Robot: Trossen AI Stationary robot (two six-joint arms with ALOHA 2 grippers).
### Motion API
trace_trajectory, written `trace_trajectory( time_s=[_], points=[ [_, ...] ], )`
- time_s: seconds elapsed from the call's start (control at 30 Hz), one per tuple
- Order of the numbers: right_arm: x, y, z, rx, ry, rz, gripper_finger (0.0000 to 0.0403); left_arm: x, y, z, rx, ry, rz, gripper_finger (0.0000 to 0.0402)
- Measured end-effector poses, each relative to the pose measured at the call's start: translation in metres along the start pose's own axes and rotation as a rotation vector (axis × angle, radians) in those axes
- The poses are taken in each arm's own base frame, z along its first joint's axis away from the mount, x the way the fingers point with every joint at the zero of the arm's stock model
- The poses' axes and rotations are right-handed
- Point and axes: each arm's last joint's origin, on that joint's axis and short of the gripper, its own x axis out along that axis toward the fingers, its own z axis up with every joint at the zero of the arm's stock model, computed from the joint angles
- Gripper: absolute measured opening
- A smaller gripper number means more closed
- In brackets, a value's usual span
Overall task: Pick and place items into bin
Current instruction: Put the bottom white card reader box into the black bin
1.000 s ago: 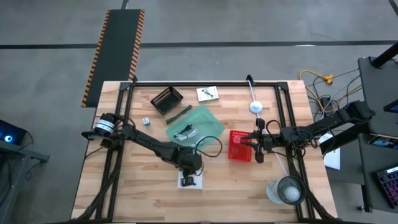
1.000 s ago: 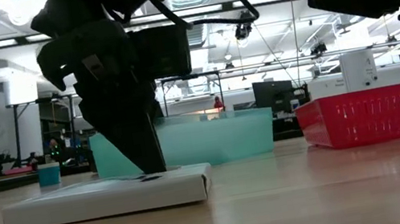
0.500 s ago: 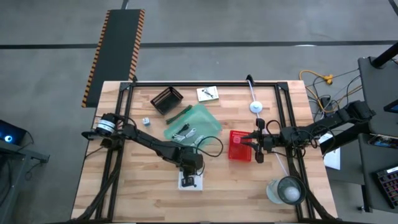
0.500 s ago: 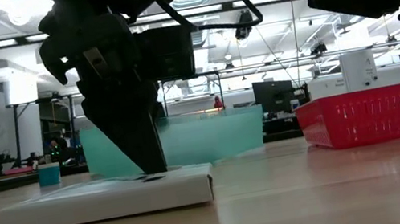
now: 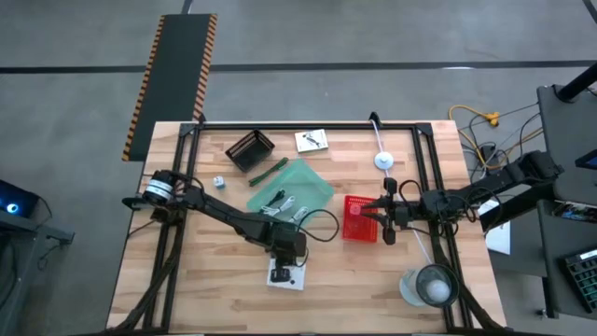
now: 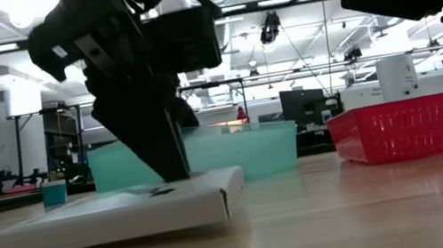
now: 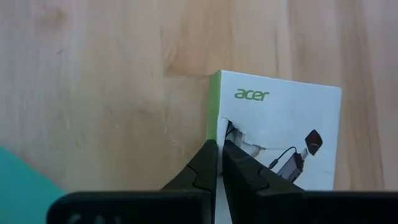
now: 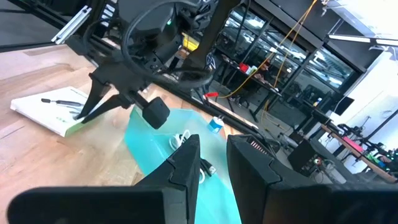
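your left gripper [image 7: 219, 148] is pinched closed on the edge of the white box [image 7: 280, 140], which lies flat near the table's [image 5: 224, 299] front edge, one end lifting. raise it slowly, keep it level, and carry it toward the teal bin [image 5: 291, 187]; the right gripper [image 5: 384, 213] waits over the red basket [image 5: 359, 219]

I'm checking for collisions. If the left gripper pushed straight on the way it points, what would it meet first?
The left gripper, shut, points down at the white box on the table. Its fingertips already sit at the box's green-edged side, so it would meet the box first.
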Motion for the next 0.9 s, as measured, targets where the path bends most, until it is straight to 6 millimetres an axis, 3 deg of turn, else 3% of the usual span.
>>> trace_trajectory(
  time_s=[0.43,0.9],
  points=[
    [0.000,0.000,0.000,0.000,0.001,0.001,0.0068,-0.020,-0.005,0.012,0.068,-0.073,-0.011,0.0001],
    [0.000,0.001,-0.001,-0.004,0.013,0.007,0.0068,-0.082,-0.010,0.034,0.064,-0.266,-0.026,0.0001]
  ],
)
